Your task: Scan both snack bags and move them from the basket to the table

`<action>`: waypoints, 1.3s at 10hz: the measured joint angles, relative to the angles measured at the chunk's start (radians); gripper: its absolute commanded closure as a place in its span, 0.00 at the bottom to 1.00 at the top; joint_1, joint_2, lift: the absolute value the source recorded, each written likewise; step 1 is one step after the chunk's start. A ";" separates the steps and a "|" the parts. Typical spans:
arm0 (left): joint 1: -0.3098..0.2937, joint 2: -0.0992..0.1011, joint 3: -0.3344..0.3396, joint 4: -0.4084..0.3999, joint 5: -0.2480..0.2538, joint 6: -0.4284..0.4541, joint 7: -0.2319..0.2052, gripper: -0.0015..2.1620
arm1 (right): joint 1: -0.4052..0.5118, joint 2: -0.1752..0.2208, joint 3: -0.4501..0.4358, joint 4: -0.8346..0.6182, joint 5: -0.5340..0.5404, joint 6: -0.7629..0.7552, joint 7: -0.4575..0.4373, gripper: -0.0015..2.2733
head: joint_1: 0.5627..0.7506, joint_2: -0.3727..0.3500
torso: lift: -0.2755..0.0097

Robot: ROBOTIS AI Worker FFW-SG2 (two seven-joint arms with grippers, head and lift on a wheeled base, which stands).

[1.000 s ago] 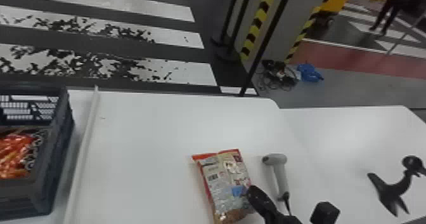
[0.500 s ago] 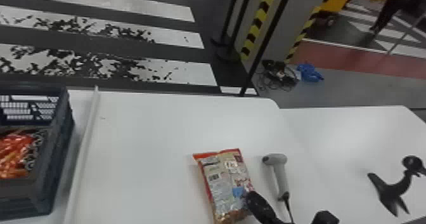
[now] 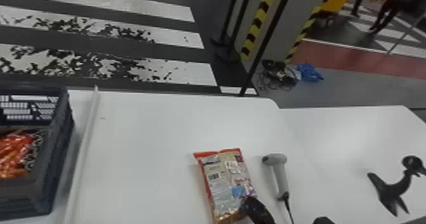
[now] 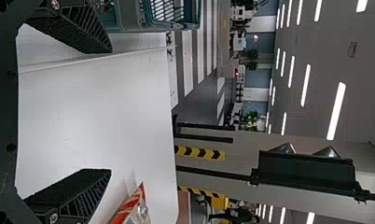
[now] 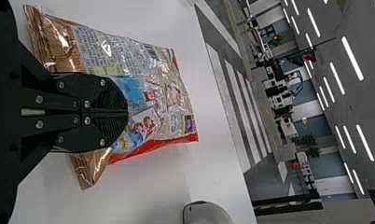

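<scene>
your snack bag lies on the table, your right gripper over its near end, fingers closed together. the scanner sits just right of it. well to the left, the basket holds red-orange packaging. your left gripper is spread wide above the table, empty.
</scene>
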 measured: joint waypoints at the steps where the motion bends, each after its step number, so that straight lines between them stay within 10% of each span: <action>1: 0.002 -0.001 -0.002 0.000 -0.002 -0.005 0.001 0.04 | 0.002 0.000 0.006 0.009 -0.002 -0.012 0.000 0.99 | 0.70 0.03 | 0.62; 6: 0.003 -0.002 -0.002 -0.004 -0.007 -0.029 0.004 0.04 | 0.113 0.000 -0.031 -0.208 -0.141 0.110 0.002 0.99 | 0.70 0.03 | 0.62; 7: 0.000 -0.002 -0.003 -0.006 -0.007 -0.034 0.008 0.04 | 0.126 0.000 -0.047 -0.250 -0.159 0.155 0.002 0.82 | 0.70 0.03 | 0.62; 9: -0.005 -0.002 -0.002 -0.012 -0.006 -0.037 0.009 0.04 | 0.080 0.000 -0.125 -0.278 -0.156 0.291 0.021 0.03 | 0.70 0.03 | 0.62; 13: -0.031 0.007 -0.001 0.004 0.020 -0.028 0.001 0.04 | -0.038 0.000 -0.262 -0.269 -0.009 0.387 0.063 0.02 | 0.70 0.03 | 0.62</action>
